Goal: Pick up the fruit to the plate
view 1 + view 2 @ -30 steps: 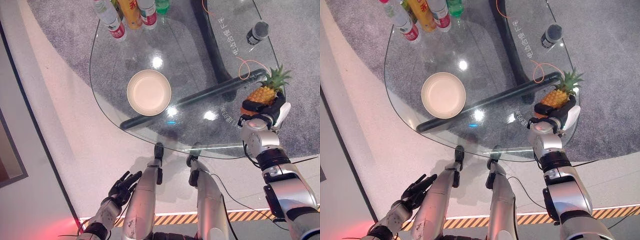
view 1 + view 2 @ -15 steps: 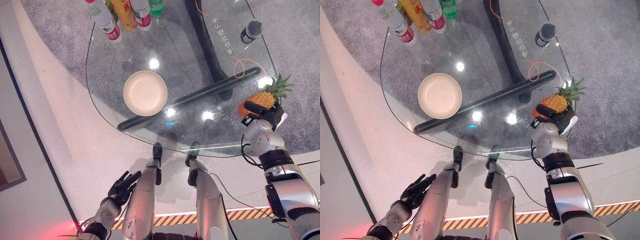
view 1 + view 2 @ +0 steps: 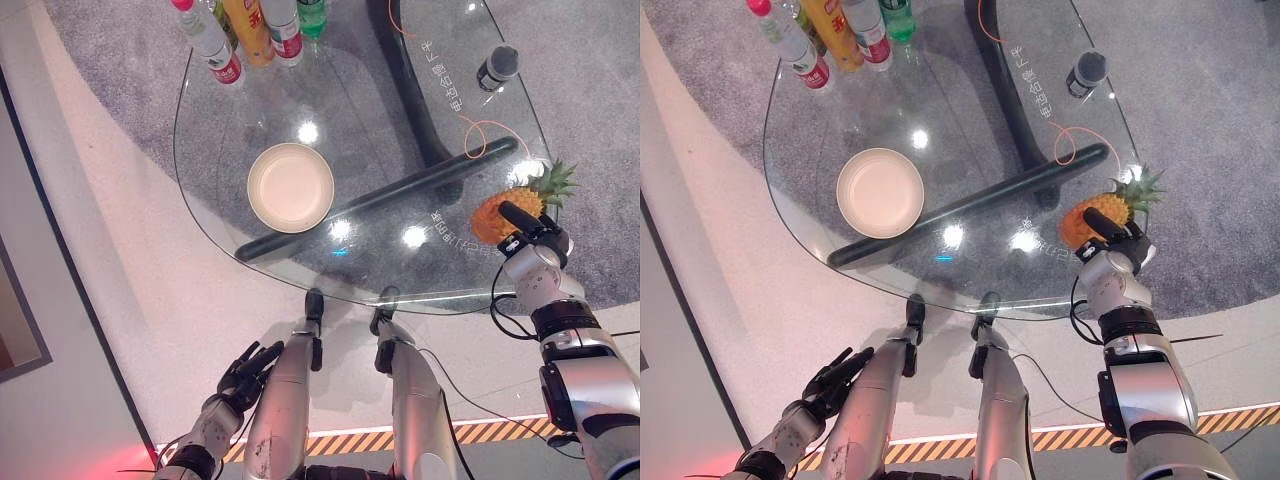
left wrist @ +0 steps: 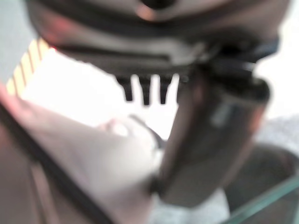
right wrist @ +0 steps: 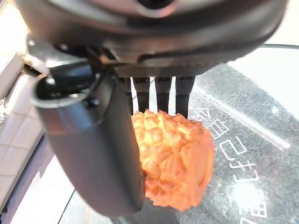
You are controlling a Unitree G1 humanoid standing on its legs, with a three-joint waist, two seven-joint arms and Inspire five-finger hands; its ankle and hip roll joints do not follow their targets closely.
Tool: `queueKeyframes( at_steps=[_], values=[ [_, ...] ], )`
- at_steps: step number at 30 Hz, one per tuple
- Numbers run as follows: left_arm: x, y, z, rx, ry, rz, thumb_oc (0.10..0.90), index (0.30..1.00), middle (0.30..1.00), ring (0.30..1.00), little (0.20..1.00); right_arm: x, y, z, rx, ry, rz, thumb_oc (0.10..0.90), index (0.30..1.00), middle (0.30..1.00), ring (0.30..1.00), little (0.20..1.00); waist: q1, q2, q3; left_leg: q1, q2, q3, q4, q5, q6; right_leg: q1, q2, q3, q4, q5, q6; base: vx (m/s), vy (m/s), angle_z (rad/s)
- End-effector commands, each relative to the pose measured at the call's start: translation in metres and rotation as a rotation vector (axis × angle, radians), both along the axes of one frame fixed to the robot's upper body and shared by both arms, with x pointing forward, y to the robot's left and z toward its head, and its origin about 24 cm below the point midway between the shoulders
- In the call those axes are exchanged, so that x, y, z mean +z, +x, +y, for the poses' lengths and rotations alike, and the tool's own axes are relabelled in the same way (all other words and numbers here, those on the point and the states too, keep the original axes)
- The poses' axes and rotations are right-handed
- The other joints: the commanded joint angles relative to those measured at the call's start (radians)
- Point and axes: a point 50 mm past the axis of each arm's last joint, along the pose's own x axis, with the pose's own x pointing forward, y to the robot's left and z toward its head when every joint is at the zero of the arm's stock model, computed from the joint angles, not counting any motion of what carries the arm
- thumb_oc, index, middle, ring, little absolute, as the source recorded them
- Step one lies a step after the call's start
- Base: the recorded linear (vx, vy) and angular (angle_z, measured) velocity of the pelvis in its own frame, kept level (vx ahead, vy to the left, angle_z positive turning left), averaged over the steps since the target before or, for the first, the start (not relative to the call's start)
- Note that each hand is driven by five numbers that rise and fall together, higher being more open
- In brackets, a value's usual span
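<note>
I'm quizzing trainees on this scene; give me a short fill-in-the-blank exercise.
1. The right hand is closing on the ____.
2. The plate holds ____.
3. The bottles stand at the glass table's ____ edge.
4. The left hand hangs ____ the table.

Missing: pineapple; nothing; far; beside

A rounded glass table point(image 3: 220, 150) stands over a floor of two kinds: a grey speckled carpet point(image 3: 110, 60) under and behind the table, and a pale smooth floor point(image 3: 130, 300) that curves round it in a wide band. Through the glass a dark tube-shaped table base point(image 3: 380, 200) runs slantwise, joined by a dark upright leg point(image 3: 415, 90). Bright spots of ceiling light point(image 3: 309, 132) glint on the glass. A strip of yellow and black hazard tape point(image 3: 345, 438) crosses the floor near the bottom. At the far left edge stands a dark-framed panel point(image 3: 18, 330).
</note>
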Motion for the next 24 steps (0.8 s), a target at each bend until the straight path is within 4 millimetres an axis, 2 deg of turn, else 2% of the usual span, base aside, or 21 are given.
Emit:
queueKeyframes(
  at_steps=[1,7,12,16,24],
  values=[
    [-0.015,-0.029,-0.005,0.004,-0.032,0.055,0.800,0.900,0.900,0.900,0.900,-0.006,0.003,0.007,0.095,0.025,0.034,0.100,0.300,0.300,0.300,0.200,0.041,0.051,-0.019,-0.006,-0.061,-0.012,-0.006,-0.022,0.005,0.007,0.027,-0.044,0.059,-0.004,0.024,0.00,0.000,0.00],
    [-0.015,-0.029,-0.005,0.006,-0.033,0.046,0.800,0.900,0.900,0.900,0.900,-0.012,0.001,0.005,0.099,0.018,0.073,0.100,0.300,0.300,0.300,0.200,0.044,0.053,-0.019,-0.014,-0.061,-0.015,0.004,-0.024,0.008,0.001,0.025,-0.045,0.068,-0.007,0.023,0.00,0.000,0.00],
    [-0.014,-0.029,-0.002,0.015,-0.030,0.037,0.800,0.900,0.900,0.900,0.900,-0.013,0.001,0.006,0.123,0.034,0.032,0.100,0.300,0.300,0.300,0.200,0.044,0.056,-0.019,-0.012,-0.062,-0.018,0.006,-0.023,0.008,0.001,0.025,-0.043,0.075,-0.009,0.024,0.00,0.000,0.00],
    [-0.014,-0.028,0.000,0.030,-0.028,0.032,0.800,0.900,0.900,0.900,0.900,-0.008,0.004,0.013,0.146,0.063,-0.050,0.100,0.300,0.300,0.300,0.200,0.040,0.054,-0.019,-0.003,-0.061,-0.016,0.005,-0.024,0.008,0.006,0.027,-0.042,0.081,-0.013,0.024,0.00,0.000,0.00],
    [-0.012,-0.031,0.008,0.079,-0.029,0.003,0.800,0.900,0.900,0.900,0.900,0.018,0.004,0.040,0.231,0.094,-0.334,0.100,0.300,0.300,0.300,0.200,0.019,0.041,-0.019,0.048,-0.049,0.002,-0.017,-0.025,0.004,0.047,0.034,-0.038,0.080,-0.030,0.027,0.00,0.000,0.00]
  ],
)
